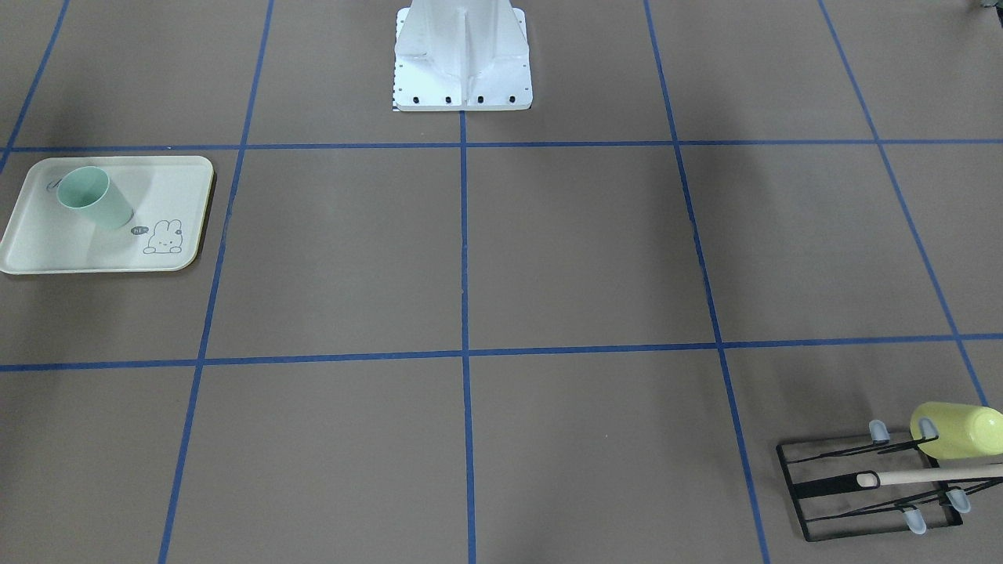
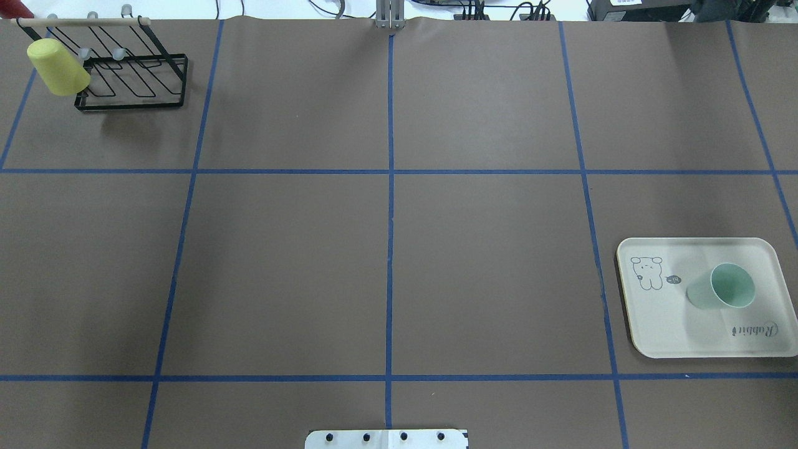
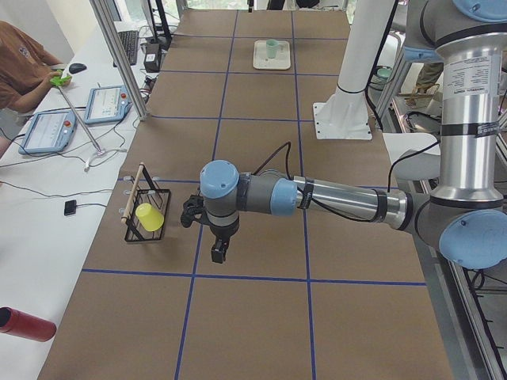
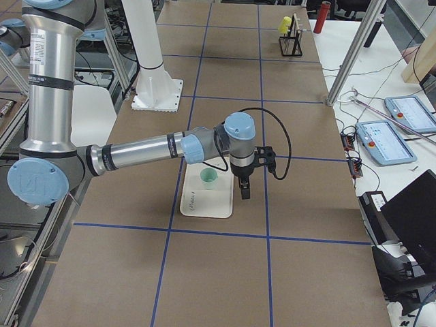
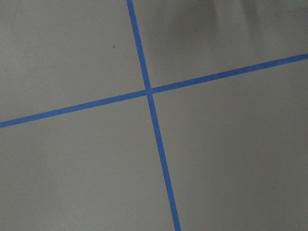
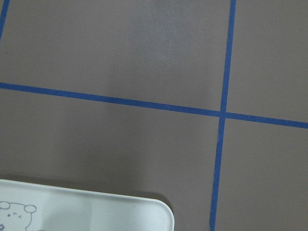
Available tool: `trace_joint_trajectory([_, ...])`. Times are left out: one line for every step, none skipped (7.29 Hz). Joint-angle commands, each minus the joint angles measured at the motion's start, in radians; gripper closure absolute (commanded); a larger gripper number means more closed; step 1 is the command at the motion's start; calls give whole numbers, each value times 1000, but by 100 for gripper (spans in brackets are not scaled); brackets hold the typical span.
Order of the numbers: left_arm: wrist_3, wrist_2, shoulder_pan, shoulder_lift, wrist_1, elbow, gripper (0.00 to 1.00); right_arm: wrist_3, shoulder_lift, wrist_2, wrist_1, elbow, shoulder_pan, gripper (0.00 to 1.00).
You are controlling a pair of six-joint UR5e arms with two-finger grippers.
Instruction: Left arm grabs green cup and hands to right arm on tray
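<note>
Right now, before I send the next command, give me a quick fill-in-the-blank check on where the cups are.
1. The green cup stands on the tray with its open end facing ____.
2. The other cup, hung on the black rack, is ____ in colour.
3. The number of cups on the tray is ____.

Missing words: up; yellow; one.
</note>
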Motion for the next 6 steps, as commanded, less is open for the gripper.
trace_joint_trajectory([-2,-18,1,1,0,2,0,-3,26,12,-49,-3,1,0])
trace_joint_trajectory([-10,-19,-1,1,-2,-1,0,-3,25,12,-49,-3,1,0])
trace_joint_trajectory([-48,-19,-1,1,-5,-10,0,-3,25,12,-47,-3,1,0])
trace_joint_trajectory([-68,-19,-1,-1,-5,-18,0,-3,26,12,-47,2,1,0])
trace_joint_trajectory([-68,-19,-1,-1,-6,-18,0,-3,26,12,-49,3,1,0])
trace_joint_trajectory([-68,-19,1,-1,-8,-16,0,-3,25,14,-49,3,1,0])
